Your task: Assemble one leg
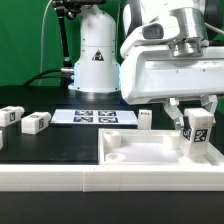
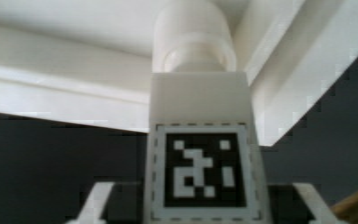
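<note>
The black tabletop [image 1: 40, 145] carries the big white panel [image 1: 130, 150], lying flat with its recesses up, I judge so that legs can enter from above. Behind the panel lies the marker board [image 1: 95, 117]. My gripper [image 1: 197, 125] is clamped on the leg [image 1: 197, 130], upright over the panel's corner at the exterior view's right, presumably to line it up there. Three spare legs [image 1: 35, 123] sit to the left of the panel, and one behind it. I see no readable writing, only square black-and-white tags.
</note>
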Controlling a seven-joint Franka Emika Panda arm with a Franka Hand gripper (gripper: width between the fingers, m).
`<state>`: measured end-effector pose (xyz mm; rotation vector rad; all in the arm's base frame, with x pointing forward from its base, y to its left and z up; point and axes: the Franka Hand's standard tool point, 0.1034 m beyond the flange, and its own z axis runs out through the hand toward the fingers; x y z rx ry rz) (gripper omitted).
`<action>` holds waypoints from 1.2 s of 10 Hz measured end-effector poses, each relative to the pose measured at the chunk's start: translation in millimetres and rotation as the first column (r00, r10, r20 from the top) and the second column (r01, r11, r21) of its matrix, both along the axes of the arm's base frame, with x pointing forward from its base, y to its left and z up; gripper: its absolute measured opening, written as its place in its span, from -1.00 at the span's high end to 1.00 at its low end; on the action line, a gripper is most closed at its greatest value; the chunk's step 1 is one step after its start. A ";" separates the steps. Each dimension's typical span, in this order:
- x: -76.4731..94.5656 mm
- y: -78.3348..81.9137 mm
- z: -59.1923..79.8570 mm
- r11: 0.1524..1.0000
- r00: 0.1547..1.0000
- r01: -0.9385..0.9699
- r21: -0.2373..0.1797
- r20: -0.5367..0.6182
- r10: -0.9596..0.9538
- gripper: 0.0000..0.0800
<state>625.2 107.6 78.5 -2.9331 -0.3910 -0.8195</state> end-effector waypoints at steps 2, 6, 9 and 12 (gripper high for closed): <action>-2.7 1.7 -1.5 1.000 1.000 -0.002 0.001 0.013 0.002 0.27; -2.6 1.7 -1.5 1.000 1.000 -0.002 0.001 0.013 0.002 -0.46; -2.7 1.7 -1.5 1.000 1.000 -0.002 0.001 0.013 0.002 -0.62; -1.5 0.0 4.6 1.000 1.000 -0.005 -0.003 0.005 0.005 -0.62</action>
